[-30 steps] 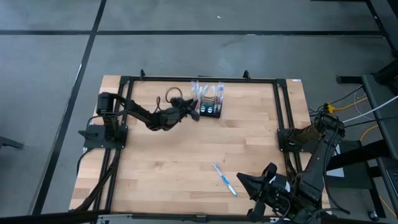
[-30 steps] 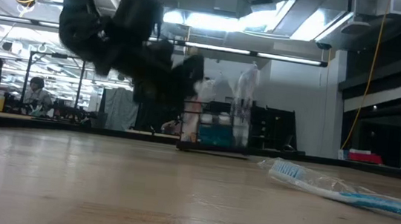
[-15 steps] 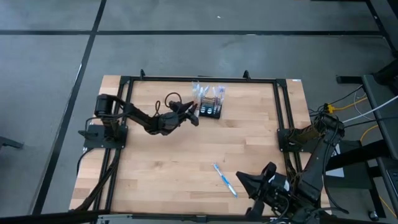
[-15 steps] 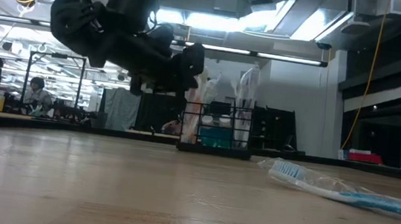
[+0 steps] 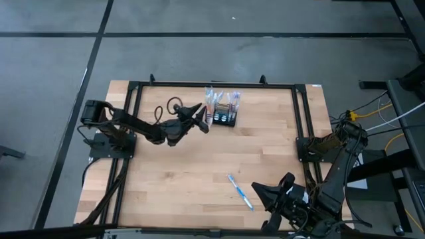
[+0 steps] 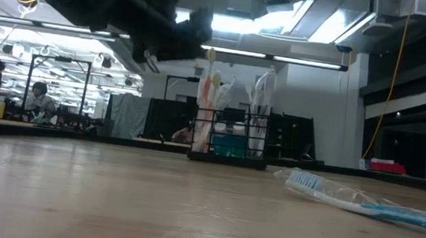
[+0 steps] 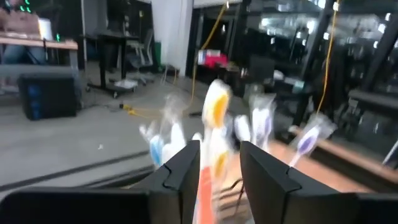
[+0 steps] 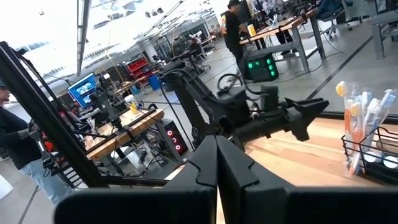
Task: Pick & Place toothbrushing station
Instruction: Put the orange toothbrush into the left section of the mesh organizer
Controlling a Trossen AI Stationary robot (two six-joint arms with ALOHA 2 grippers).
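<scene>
Left gripper [image 5: 202,119] just left of the toothbrush holder [image 5: 223,118], empty and part-spread.

In the high view the black mesh holder stands at upper centre of the table [image 5: 199,172], brushes upright; the left gripper is much the nearer. A blue-and-white toothbrush [image 5: 240,192] lies lower centre, long axis slanting down to the right, just beside the right gripper [image 5: 260,192], whose fingers are pressed together. Compared with a second ago, the left arm has drawn back leftward and risen.

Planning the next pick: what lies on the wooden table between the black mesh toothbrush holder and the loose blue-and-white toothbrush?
Nothing: in the high view, only bare wooden table separates the black mesh holder from the loose blue-and-white toothbrush.
</scene>
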